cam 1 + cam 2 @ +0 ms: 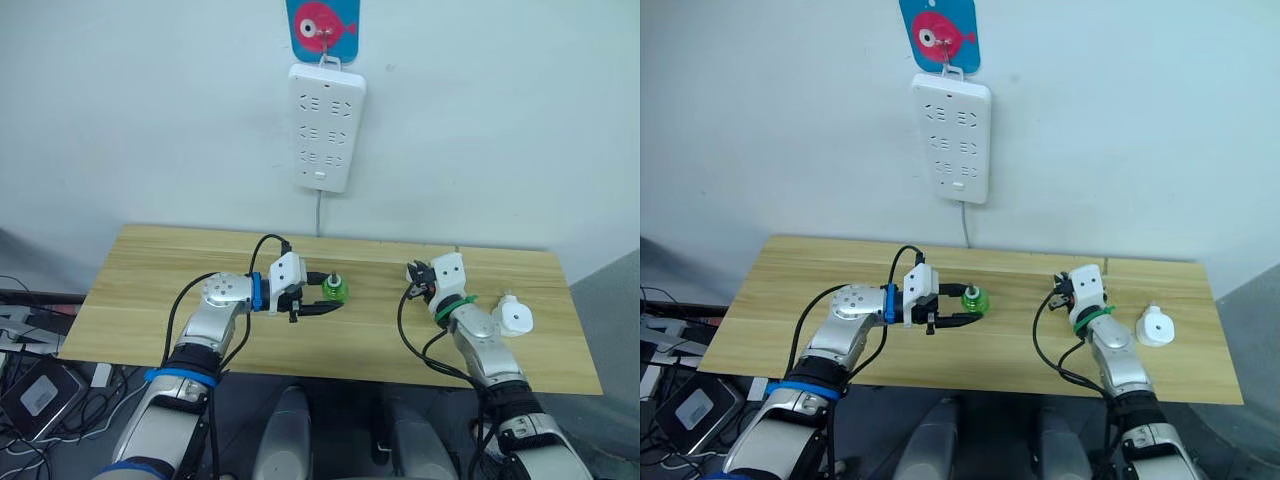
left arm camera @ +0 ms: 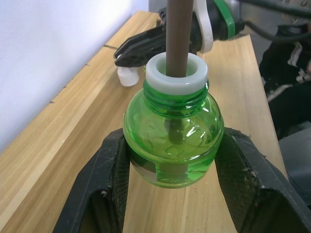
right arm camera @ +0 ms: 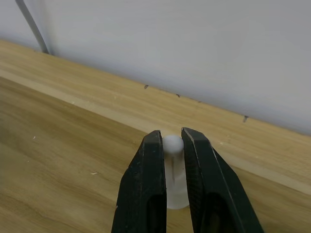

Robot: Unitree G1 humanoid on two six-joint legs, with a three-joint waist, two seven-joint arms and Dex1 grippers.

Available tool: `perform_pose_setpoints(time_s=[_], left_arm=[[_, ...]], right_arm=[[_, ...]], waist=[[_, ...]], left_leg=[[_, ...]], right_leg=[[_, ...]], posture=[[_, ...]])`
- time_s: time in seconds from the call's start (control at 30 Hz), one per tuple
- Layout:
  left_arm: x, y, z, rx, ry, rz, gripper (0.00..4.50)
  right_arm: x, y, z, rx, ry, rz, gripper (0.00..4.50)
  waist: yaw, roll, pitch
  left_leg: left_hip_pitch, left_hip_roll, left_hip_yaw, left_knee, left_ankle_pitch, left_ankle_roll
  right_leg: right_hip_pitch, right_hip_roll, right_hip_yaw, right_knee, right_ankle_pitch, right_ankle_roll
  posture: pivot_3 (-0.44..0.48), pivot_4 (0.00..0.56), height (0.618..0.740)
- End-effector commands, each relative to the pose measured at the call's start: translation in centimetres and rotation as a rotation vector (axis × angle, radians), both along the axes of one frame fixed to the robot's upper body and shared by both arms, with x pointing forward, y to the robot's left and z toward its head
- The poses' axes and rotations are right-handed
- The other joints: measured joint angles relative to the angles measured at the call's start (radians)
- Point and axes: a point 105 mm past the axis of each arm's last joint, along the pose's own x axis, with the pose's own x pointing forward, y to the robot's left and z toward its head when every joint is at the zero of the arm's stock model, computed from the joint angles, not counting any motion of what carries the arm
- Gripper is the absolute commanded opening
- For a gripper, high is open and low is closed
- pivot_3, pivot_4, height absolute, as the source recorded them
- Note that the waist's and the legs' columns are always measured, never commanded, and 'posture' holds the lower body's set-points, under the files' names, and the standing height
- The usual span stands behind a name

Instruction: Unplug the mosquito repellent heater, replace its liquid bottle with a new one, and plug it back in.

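Observation:
The liquid bottle is round, clear green plastic with a white collar and a brown wick. It is held up above the table's middle, and my left gripper is shut on its belly, one black finger on each side. The mosquito repellent heater, small and white, lies on the table at the right, away from the wall strip. Just left of the heater, my right gripper is at a small white cap that stands on the wood near the table's back edge.
A long white power strip hangs on the wall above the table's middle, its cord running down behind the wooden table. Boxes and cables lie on the floor to the left.

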Motion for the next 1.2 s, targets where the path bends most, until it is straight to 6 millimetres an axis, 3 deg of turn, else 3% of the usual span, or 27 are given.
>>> perform_pose_setpoints(time_s=[0.03, 0.2, 0.33, 0.5, 0.57, 0.63, 1.07, 1.2], left_arm=[[-0.3, -0.2, 0.8, -0.013, -0.028, -0.017, 2.17], [-0.2, -0.6, 0.7, -0.013, -0.023, -0.028, 2.17], [-0.2, -1.2, 0.9, -0.022, -0.029, -0.058, 2.17], [-0.6, -2.1, 0.9, -0.016, -0.055, -0.131, 2.17], [-0.5, -2.4, 1.1, -0.017, -0.064, -0.156, 2.17], [-0.4, -2.9, 1.5, -0.024, -0.073, -0.181, 2.17], [-0.8, -4.2, 1.9, -0.04, -0.083, -0.245, 2.17], [-0.7, -4.3, 2.0, -0.047, -0.085, -0.237, 2.17]], right_arm=[[0.2, -0.3, 1.3, 0.005, -0.074, -0.004, 0.95], [-1.2, -0.5, 4.2, 0.031, -0.148, 0.018, 2.49], [-4.3, 1.8, 7.5, 0.054, -0.143, 0.219, 3.92], [-8.9, 4.7, 8.9, 0.043, -0.017, 0.55, 4.06], [-9.8, 5.2, 9.1, 0.019, 0.014, 0.62, 4.42], [-10.5, 6.0, 9.3, -0.005, 0.034, 0.693, 4.49], [-8.7, 8.5, 10.0, 0.012, -0.005, 0.713, 4.49], [-8.7, 8.6, 9.5, -0.011, -0.005, 0.725, 3.58]], waist=[[-0.001, 0.0, 0.0], [-0.001, 0.001, 0.001], [-0.003, 0.002, 0.001], [-0.003, 0.003, 0.002], [-0.003, 0.003, 0.002], [-0.003, 0.003, 0.002], [-0.004, 0.003, 0.002], [-0.004, 0.003, 0.002]], left_leg=[[0.0, 0.0, 0.0, 0.0, 0.0, 0.0], [0.0, 0.0, 0.0, -0.001, 0.0, 0.0], [0.0, 0.001, 0.0, -0.001, 0.0, 0.0], [0.0, 0.001, -0.001, -0.001, 0.0, 0.0], [0.0, 0.001, 0.0, 0.0, 0.0, 0.0], [-0.001, 0.0, 0.0, 0.0, 0.0, 0.0], [-0.002, 0.0, -0.001, 0.0, 0.0, 0.0], [-0.002, 0.0, -0.001, 0.0, 0.0, 0.0]], right_leg=[[0.0, 0.0, 0.0, 0.0, 0.0, 0.0], [0.0, 0.0, 0.0, 0.0, 0.0, -0.001], [-0.001, 0.0, 0.0, 0.0, -0.001, -0.001], [0.0, 0.0, 0.0, -0.001, -0.001, -0.002], [0.0, 0.0, 0.0, -0.001, -0.001, -0.002], [0.0, 0.0, 0.0, -0.001, -0.001, -0.002], [-0.001, 0.0, -0.001, -0.001, -0.001, -0.001], [-0.001, 0.0, -0.001, -0.001, -0.001, -0.001]], posture=[[0.33, 0.285, 0.74], [0.31, 0.286, 0.74], [0.283, 0.286, 0.74], [0.259, 0.278, 0.74], [0.257, 0.274, 0.74], [0.257, 0.272, 0.74], [0.273, 0.272, 0.74], [0.277, 0.274, 0.74]])
